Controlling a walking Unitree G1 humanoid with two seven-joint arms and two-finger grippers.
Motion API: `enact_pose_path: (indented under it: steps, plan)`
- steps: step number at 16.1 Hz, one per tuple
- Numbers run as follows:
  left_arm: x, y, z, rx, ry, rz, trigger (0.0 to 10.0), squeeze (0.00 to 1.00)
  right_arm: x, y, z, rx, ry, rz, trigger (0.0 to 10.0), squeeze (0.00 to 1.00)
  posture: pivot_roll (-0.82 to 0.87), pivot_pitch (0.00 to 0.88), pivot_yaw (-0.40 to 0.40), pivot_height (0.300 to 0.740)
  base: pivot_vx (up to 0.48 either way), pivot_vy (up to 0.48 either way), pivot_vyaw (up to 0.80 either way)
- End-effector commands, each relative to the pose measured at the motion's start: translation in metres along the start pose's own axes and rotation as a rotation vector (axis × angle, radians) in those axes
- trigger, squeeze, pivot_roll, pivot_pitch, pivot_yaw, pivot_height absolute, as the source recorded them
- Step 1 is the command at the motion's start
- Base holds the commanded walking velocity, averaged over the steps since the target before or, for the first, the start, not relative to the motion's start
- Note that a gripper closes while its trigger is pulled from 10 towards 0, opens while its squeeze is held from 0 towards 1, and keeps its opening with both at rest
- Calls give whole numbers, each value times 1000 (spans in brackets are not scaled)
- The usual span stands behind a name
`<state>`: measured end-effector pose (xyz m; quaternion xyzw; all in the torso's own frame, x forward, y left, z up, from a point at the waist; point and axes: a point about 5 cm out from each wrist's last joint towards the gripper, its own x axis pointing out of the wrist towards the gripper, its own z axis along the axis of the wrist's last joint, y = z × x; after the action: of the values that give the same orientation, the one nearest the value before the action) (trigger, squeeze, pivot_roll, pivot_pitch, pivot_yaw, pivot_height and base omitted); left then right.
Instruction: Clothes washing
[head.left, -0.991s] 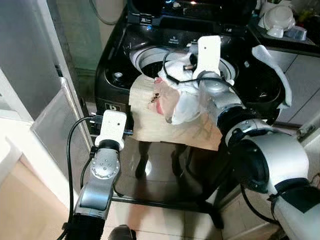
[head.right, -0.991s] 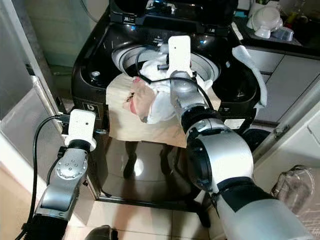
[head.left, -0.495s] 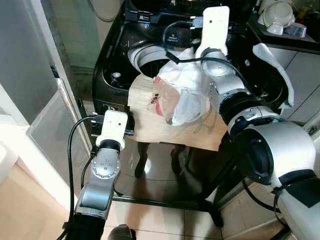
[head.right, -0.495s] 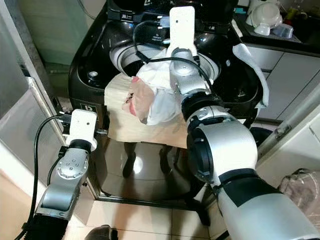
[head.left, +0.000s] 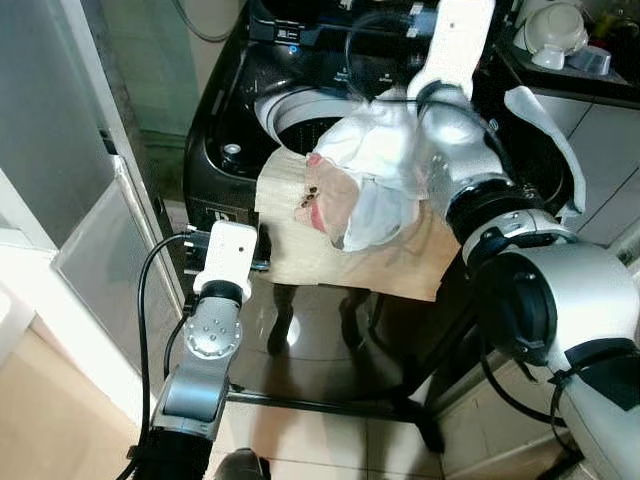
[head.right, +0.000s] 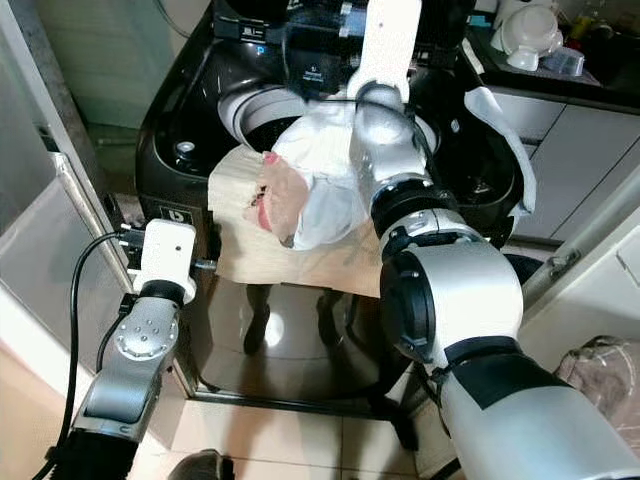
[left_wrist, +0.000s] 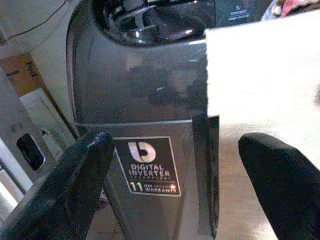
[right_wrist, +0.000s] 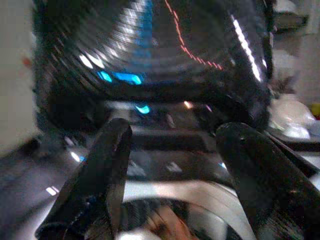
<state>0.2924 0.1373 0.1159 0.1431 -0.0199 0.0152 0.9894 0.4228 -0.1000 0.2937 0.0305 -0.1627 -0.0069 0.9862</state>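
Observation:
A black top-loading washing machine (head.left: 232, 150) stands open, its drum mouth (head.left: 300, 110) showing. A bundle of white and pink clothes (head.left: 365, 180) lies on the front rim, on top of a beige sheet (head.left: 300, 245) that hangs down the front. My right arm is raised over the bundle. Its wrist view shows the right gripper (right_wrist: 172, 145) open with nothing between its fingers (right_wrist: 107, 165), pointing at the lit control panel (right_wrist: 125, 77). My left gripper (left_wrist: 175, 150) is open and held low, facing the machine's front and its warranty sticker (left_wrist: 150, 167).
A white cloth (head.left: 545, 130) hangs over the washer's right edge. Bowls (head.left: 555, 30) sit on the counter at back right. A grey panel (head.left: 100, 260) leans at the left. Dark stand legs (head.left: 330, 400) cross the tiled floor below. A plastic bag (head.right: 600, 370) lies low right.
My right arm has lifted off the clothes bundle, moving up and back toward the lid. The bundle stays on the rim. The left arm has not moved.

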Motion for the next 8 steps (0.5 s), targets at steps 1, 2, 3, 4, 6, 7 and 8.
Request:
enact_pose_path:
  steps: [1, 2, 3, 4, 6, 7, 8]
  plan:
    - [-2, -1, 2, -7, -7, -3, 10000, 0, -4, -5, -4, 36, -28, 10, 10000, 0, 189, 18, -86, 740, 0, 0, 0]
    - [-2, -1, 2, -8, -6, -4, 10000, 0, -7, -8, -13, 32, -8, 8, 10000, 0, 178, 17, -81, 740, 0, 0, 0]
    - [0, -2, 3, -8, -9, -14, 10000, 0, -12, -6, -25, 45, 35, 28, 10000, 0, 172, 18, -79, 740, 0, 0, 0]
    - [1, -4, 4, -6, -12, -28, 10000, 0, -15, 0, -31, 52, 58, 68, 10000, 0, 162, 20, -69, 740, 0, 0, 0]
    - [2, -8, 5, -1, -18, -49, 10000, 0, -16, 6, -40, 179, 168, 97, 10000, 0, 167, 22, -67, 740, 0, 0, 0]
    - [1, -7, 5, 0, -17, -43, 10000, 0, -15, 10, -41, 205, 197, 110, 10000, 0, 175, 24, -69, 740, 0, 0, 0]
    - [0, -4, 4, 2, -13, -31, 10000, 0, -14, 15, -38, 218, 211, 126, 10000, 0, 185, 25, -75, 740, 0, 0, 0]
